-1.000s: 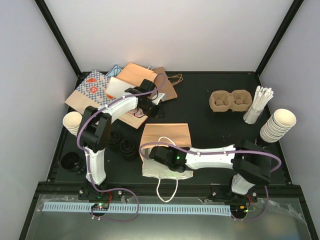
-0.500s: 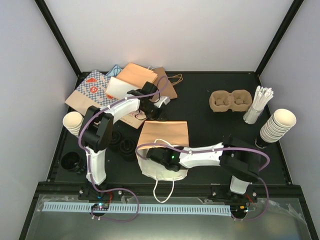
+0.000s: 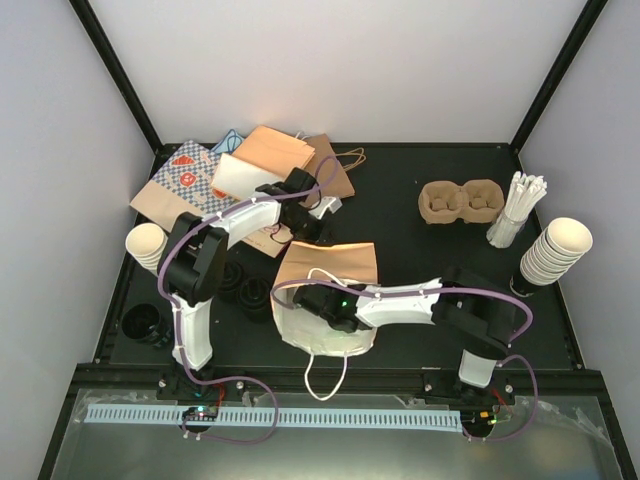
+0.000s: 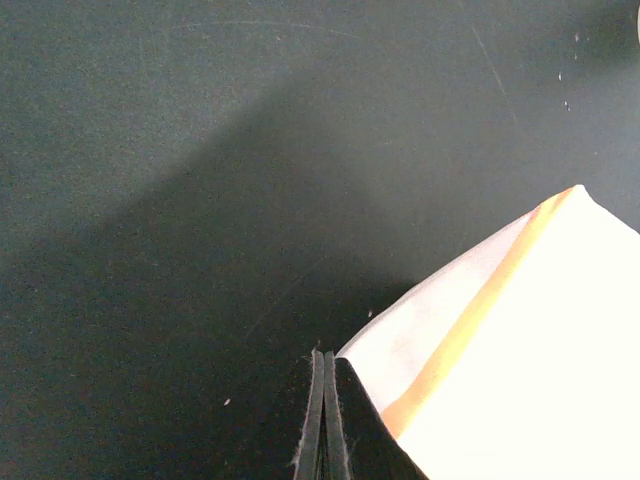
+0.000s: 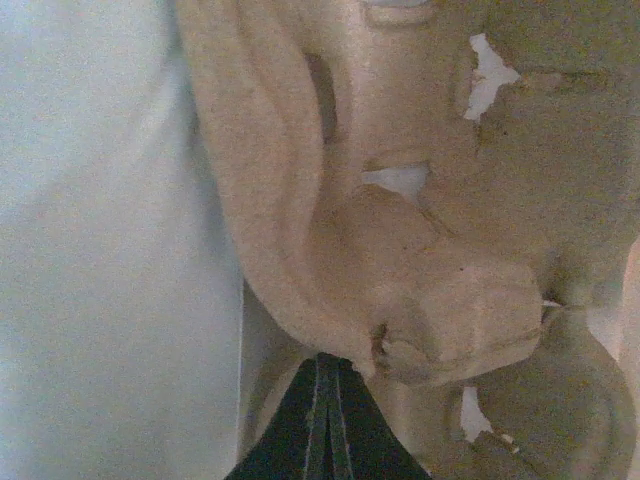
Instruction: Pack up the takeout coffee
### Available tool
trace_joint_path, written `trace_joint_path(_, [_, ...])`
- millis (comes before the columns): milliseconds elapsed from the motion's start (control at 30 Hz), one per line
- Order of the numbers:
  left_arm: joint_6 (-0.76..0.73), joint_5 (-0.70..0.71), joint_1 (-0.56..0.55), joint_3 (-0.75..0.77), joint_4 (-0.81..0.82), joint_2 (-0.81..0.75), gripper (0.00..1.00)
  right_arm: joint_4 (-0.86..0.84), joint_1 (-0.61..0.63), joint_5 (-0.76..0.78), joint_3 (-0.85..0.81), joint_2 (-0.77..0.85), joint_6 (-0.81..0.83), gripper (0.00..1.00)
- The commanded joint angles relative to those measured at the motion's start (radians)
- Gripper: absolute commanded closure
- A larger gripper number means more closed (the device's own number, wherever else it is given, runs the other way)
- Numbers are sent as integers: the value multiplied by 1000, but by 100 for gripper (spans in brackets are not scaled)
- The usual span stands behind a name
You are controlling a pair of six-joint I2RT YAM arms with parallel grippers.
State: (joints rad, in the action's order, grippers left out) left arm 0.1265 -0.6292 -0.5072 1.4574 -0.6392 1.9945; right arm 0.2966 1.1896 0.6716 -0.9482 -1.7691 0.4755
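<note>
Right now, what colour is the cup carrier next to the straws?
The carrier is plain light brown; the top external view shows it best.

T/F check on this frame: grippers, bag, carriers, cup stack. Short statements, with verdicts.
1. A pulp carrier sits on the table beside the straws. True.
2. The left gripper is open and holds nothing. False: it is shut on the edge of the paper bag.
3. The right gripper is inside the bag, shut on the rim of a second pulp carrier. True.
4. The cup stack at the table's right edge is capped with black lids. False: those cream cups are lidless.
</note>
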Motion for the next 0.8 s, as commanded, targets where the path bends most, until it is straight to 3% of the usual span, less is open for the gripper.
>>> trace_joint_path(0, [-9, -49, -41, -29, -56, -38, 98, -9, -33, 14, -33, -49, 6, 99])
trace_joint_path(267, [1, -35, -59, -34, -65, -62, 98, 49, -42, 1, -76, -82, -19, 99])
trace_joint_path(767, [17, 41, -60, 2, -82, -76, 98, 118, 23, 9, 12, 103, -94, 99])
